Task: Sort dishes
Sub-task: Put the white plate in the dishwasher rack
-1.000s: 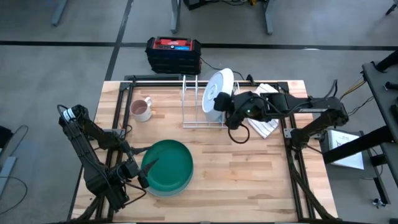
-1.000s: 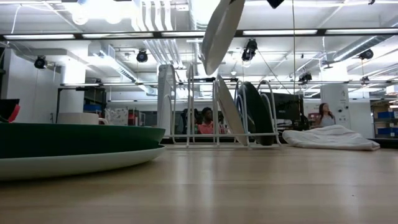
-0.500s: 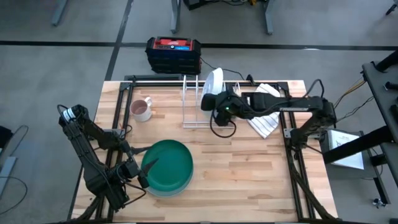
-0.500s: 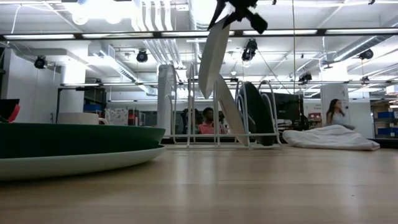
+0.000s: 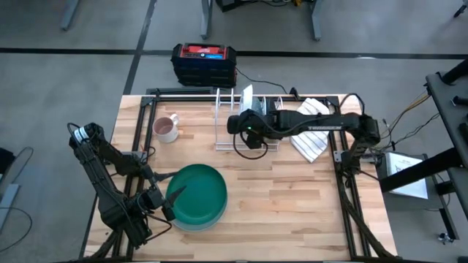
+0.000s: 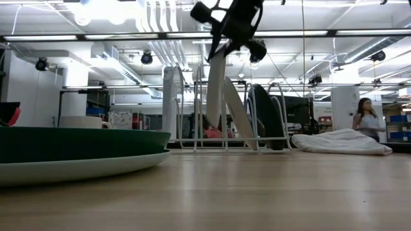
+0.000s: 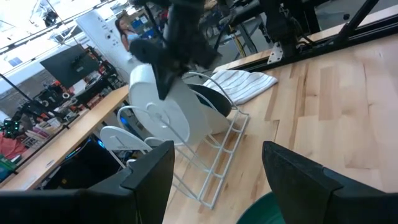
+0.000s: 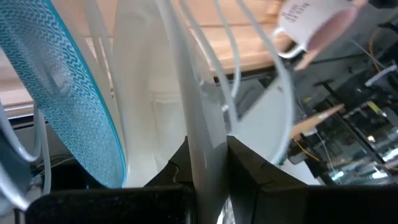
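Observation:
My right gripper (image 5: 246,118) is over the white wire dish rack (image 5: 232,140) at the table's far side, shut on a white plate (image 6: 215,96) that stands nearly upright among the rack's wires. A blue-patterned plate (image 8: 65,93) leans in the rack beside it, and a dark plate (image 6: 264,119) stands further along. A dark green bowl (image 5: 196,191) sits on a pale teal plate (image 6: 83,168) at the near left. My left gripper (image 5: 170,194) is open beside that bowl's left rim, touching nothing. My right gripper pinches the white plate's upper rim (image 8: 198,134) between its two fingers, one on each face. The fingers come from above, slanting in from the table's right. The plate hangs nearly upright, its lower part down between the rack's wires (image 6: 212,138); whether it rests on the rack's base I cannot tell.
A pinkish mug (image 5: 167,128) stands left of the rack. A white striped cloth (image 5: 311,139) lies right of it. A black box with a red top (image 5: 205,62) sits beyond the far edge. Bare wood spans the table's middle and near right. People show in the room behind.
My right gripper has gone toward the table's left edge and down with the white plate. The plate has turned from tilted, high above the rack, to nearly upright, and its lower part has gone down between the rack's wires.

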`<action>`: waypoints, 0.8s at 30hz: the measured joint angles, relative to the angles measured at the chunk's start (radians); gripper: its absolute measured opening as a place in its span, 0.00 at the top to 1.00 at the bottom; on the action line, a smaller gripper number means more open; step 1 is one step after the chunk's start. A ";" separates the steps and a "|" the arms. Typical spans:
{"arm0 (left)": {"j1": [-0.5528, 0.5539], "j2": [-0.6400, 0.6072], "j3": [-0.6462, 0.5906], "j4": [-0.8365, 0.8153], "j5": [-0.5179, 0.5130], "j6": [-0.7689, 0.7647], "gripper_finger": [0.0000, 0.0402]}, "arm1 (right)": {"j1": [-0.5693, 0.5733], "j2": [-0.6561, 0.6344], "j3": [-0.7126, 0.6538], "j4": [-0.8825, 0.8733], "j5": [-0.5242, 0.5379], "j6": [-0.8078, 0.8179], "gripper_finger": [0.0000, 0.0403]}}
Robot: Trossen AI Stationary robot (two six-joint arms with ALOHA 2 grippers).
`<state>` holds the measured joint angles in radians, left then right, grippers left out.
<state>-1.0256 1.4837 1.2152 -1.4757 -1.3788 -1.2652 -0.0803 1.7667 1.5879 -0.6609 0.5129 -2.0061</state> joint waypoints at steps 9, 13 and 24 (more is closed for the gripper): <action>0.000 0.000 0.000 -0.002 0.000 0.000 0.42 | -0.042 0.069 0.000 0.016 -0.020 -0.046 0.91; 0.000 0.000 0.000 -0.002 0.001 0.000 0.42 | -0.054 0.079 -0.001 0.022 -0.082 -0.054 0.91; 0.000 0.000 0.000 -0.006 0.001 0.000 0.42 | -0.063 0.103 -0.005 0.044 -0.118 -0.086 0.91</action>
<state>-1.0256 1.4837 1.2152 -1.4815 -1.3781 -1.2648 -0.1436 1.8692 1.5830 -0.6169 0.3945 -2.0918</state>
